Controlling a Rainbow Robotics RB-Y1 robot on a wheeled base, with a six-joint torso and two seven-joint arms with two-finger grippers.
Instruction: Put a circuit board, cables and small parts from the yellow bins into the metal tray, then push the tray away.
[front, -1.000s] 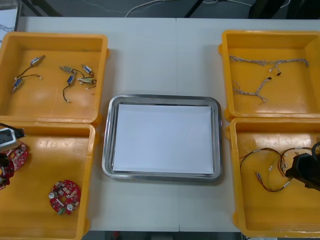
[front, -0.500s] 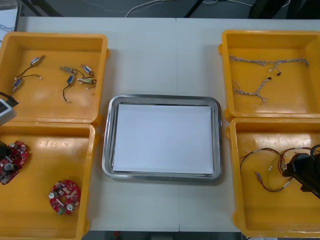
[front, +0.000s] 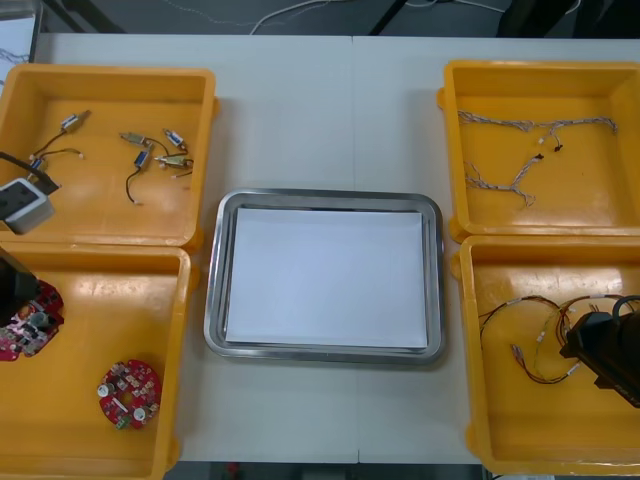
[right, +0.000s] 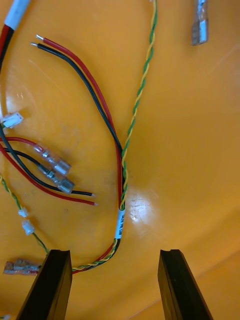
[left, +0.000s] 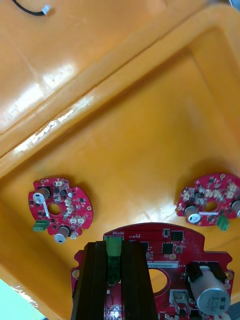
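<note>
My left gripper (front: 22, 305) is over the near left yellow bin (front: 182, 340), at the table's left edge. It is shut on a round red circuit board (front: 32, 328). In the left wrist view its fingers (left: 95, 280) pinch the green connector of that board (left: 170, 245), and two more boards (left: 60, 210) (left: 210, 200) lie on the bin floor beyond. My right gripper (front: 598, 350) is low in the near right bin (front: 470, 340), open. A red and yellow cable bundle (right: 122, 200) lies just ahead of its fingertips (right: 57, 260). The metal tray (front: 325, 198) stands in the middle, white inside.
The far left bin (front: 110, 72) holds several small metal parts (front: 150, 155) with black leads. The far right bin (front: 540, 68) holds twisted blue and white cables (front: 530, 125). A loose board (front: 128, 392) lies near the front of the near left bin.
The left wrist has swung toward the far left bin, and the board in its gripper has shifted slightly right. The right gripper has crept a little toward the table's near edge.
</note>
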